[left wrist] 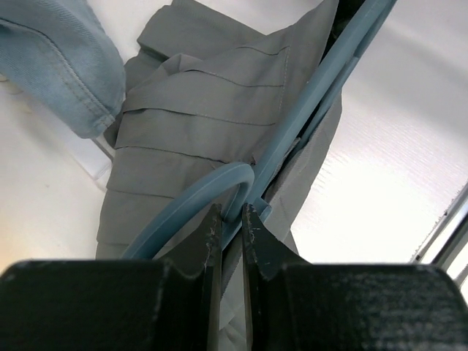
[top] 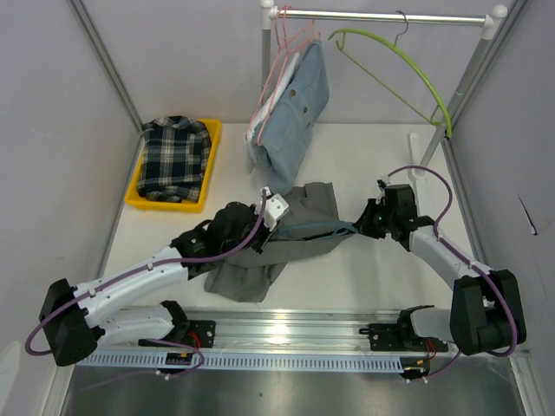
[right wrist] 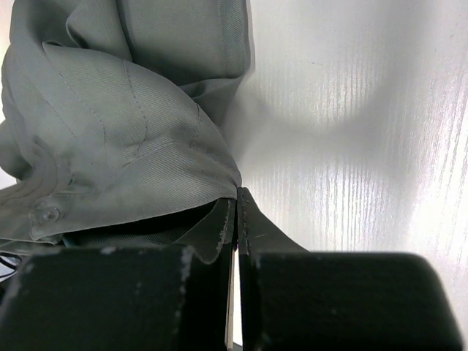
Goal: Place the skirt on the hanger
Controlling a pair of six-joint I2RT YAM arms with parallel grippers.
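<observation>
The grey pleated skirt [top: 286, 230] lies mid-table, draped over a blue plastic hanger [top: 334, 228]. My left gripper [top: 260, 227] is shut on the hanger's neck just below its hook [left wrist: 208, 191], with the skirt [left wrist: 197, 110] spread beyond. My right gripper [top: 368, 223] is at the skirt's right end, shut on the edge of its waistband [right wrist: 146, 153]; a button [right wrist: 48, 213] shows at the left.
A rail [top: 381, 16] at the back holds pink hangers with a denim garment [top: 299, 108] and an empty green hanger [top: 408, 65]. A yellow bin [top: 212, 160] with a plaid shirt [top: 176, 158] stands at the back left.
</observation>
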